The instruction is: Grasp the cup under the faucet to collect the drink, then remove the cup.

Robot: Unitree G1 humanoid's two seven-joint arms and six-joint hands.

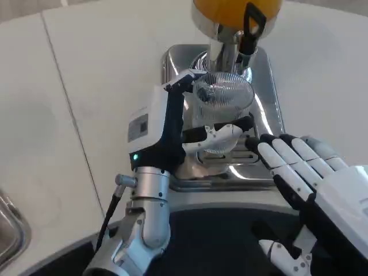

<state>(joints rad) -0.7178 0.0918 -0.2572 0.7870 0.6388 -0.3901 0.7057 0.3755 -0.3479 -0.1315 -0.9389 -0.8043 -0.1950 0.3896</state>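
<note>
Nearest me, at the lower right of the frame, my right hand (313,178) lies flat with its fingers stretched out and slightly apart, holding nothing; the fingertips (270,150) reach toward the right edge of the steel drip tray (269,86) and sit just beside it, though I can't tell whether they touch. I'd leave that hand parked there, clear of the grasp. Left of centre, my left hand (172,126) stands on edge over the tray, its white back toward me, wrapped around the clear ribbed cup (225,95): the thumb crosses the cup's near side and the other fingers curl round the far side, so I judge it is gripping the cup. The cup sits in the upper middle of the frame, upright above the tray, right beneath the chrome faucet (230,49) of the orange dispenser (227,10) at the top edge. I can't make out any liquid in it. To do this step well I'd hold the cup level and centred under the spout, keep the grip firm without crushing the thin wall, and mind the black tap lever (254,22) above.
</note>
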